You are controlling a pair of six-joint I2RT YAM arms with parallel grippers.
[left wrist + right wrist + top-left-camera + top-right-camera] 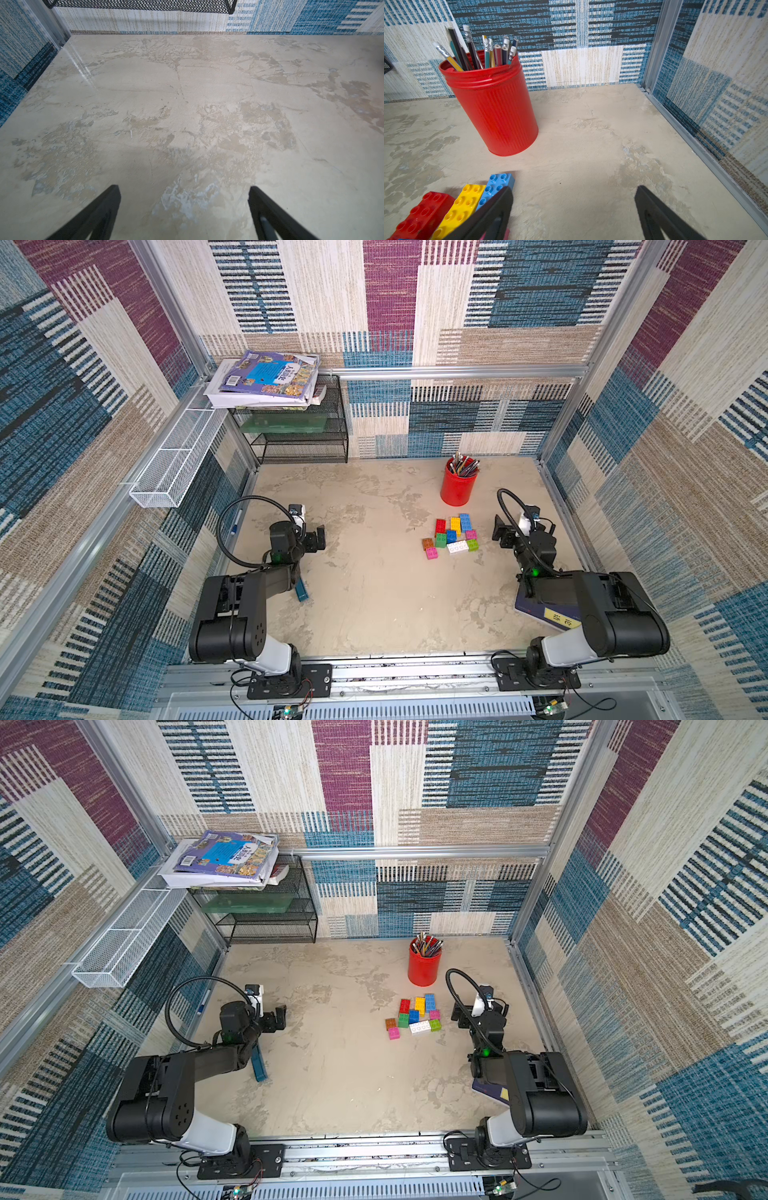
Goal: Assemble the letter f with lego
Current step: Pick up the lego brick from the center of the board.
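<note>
The lego lies as a loose cluster of several bricks [451, 536] [413, 1016] on the table's right half, in both top views. It includes red [440, 526], yellow [456, 525], light blue [466, 521], white [457, 547] and pink [432, 553] bricks. My right gripper [503, 533] [574, 187] hangs open just right of the cluster, with only bare table between its fingers. In the right wrist view one finger overlaps the light blue brick [497, 185], with yellow [463, 203] and red [423, 212] beside it. My left gripper [316, 538] [184, 187] is open over bare table, far left of the bricks.
A red pen cup [457, 485] [496, 108] stands just behind the bricks. A black mesh rack [299, 435] carrying books [266, 379] fills the back left corner, with a white mesh basket [174, 464] on the left wall. A blue object [302, 591] lies by the left arm, a book [548, 614] under the right arm.
</note>
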